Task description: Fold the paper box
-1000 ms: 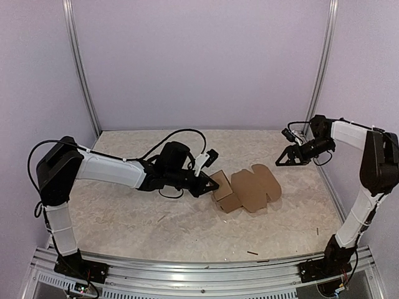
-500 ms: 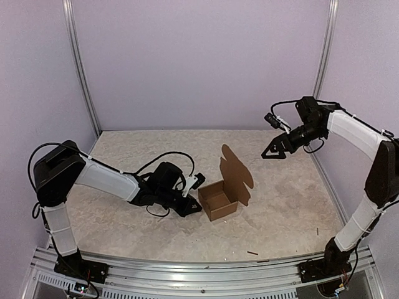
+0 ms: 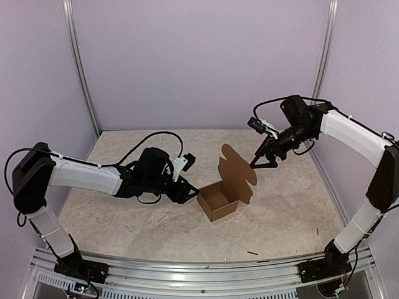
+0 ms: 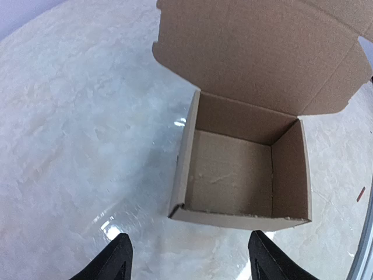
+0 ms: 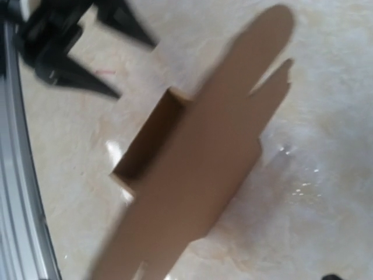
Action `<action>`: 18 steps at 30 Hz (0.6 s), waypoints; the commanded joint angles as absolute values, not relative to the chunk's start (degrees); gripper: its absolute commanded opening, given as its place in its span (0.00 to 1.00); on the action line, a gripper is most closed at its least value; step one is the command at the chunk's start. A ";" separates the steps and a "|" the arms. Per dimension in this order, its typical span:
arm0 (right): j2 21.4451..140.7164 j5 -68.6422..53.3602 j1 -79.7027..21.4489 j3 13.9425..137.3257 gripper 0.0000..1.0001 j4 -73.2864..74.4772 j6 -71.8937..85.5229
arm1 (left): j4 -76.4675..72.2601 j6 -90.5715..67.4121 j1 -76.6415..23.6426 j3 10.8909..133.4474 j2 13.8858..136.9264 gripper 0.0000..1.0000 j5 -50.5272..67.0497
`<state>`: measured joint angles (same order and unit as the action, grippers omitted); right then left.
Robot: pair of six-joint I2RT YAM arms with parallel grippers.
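The paper box (image 3: 217, 200) is a small brown cardboard box standing near the middle of the table, open at the top. Its lid (image 3: 237, 174) with rounded flaps stands upright on the far right side. In the left wrist view the box (image 4: 233, 175) is empty inside. My left gripper (image 4: 189, 265) is open just short of its near wall, touching nothing; from above, the left gripper (image 3: 191, 193) sits at the box's left. My right gripper (image 3: 262, 163) hovers open behind the lid, apart from it. The right wrist view shows the lid's back (image 5: 204, 169), blurred.
Tiny dark stick-like scraps (image 3: 252, 253) lie near the front edge, with another at the right (image 3: 317, 231). An aluminium rail (image 3: 187, 265) runs along the near edge. Purple walls and frame posts (image 3: 82, 68) enclose the table.
The box's lid, lying flat a second ago, now stands upright. My left gripper has opened and drawn slightly back from the box. My right arm has swung left toward the lid.
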<state>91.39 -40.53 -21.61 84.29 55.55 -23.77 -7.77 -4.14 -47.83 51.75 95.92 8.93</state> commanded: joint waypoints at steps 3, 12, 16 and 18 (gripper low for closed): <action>95.42 -36.22 -27.45 89.02 1.00 60.00 -24.71 | -13.12 5.03 -43.41 62.59 102.84 0.70 13.45; 99.13 -27.09 -31.05 92.67 0.68 59.15 -21.24 | -12.59 5.97 -41.31 67.72 108.89 0.70 17.22; 101.00 -27.48 -31.45 94.79 0.39 59.52 -21.46 | -14.28 4.85 -41.52 63.83 105.12 0.69 16.28; 101.88 -27.40 -31.91 96.17 0.33 59.88 -21.82 | -14.66 4.31 -41.72 62.14 103.19 0.69 15.86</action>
<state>99.77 -28.95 -30.89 93.08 58.67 -21.85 -12.91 4.91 -41.30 65.28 107.53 15.81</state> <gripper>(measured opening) 0.379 0.693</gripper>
